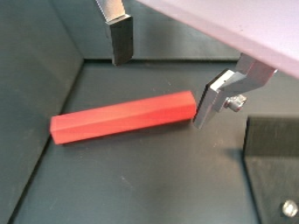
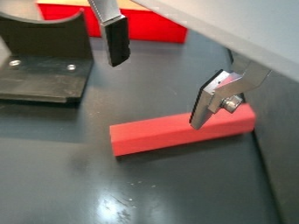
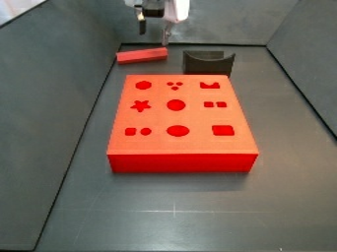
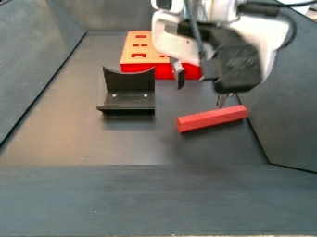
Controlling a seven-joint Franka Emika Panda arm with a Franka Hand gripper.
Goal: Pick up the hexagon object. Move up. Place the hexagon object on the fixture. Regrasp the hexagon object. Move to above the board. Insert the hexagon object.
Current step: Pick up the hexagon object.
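Note:
The hexagon object (image 1: 122,118) is a slim red bar lying flat on the dark floor, also seen in a side view (image 4: 212,118) and far back beside the fixture (image 3: 141,54). My gripper (image 1: 162,92) hangs over it, open and holding nothing. One silver finger (image 1: 208,103) is in the air, well above the bar. The other finger (image 2: 114,44) is well off to the bar's side. The fixture (image 4: 128,90) stands apart from the bar, next to the red-orange board (image 3: 180,120).
Dark walls enclose the floor; a wall foot (image 1: 152,61) runs just behind the bar. The fixture's base plate (image 1: 274,166) lies close to the bar's end. The board's edge (image 2: 152,24) shows behind the fixture (image 2: 47,61).

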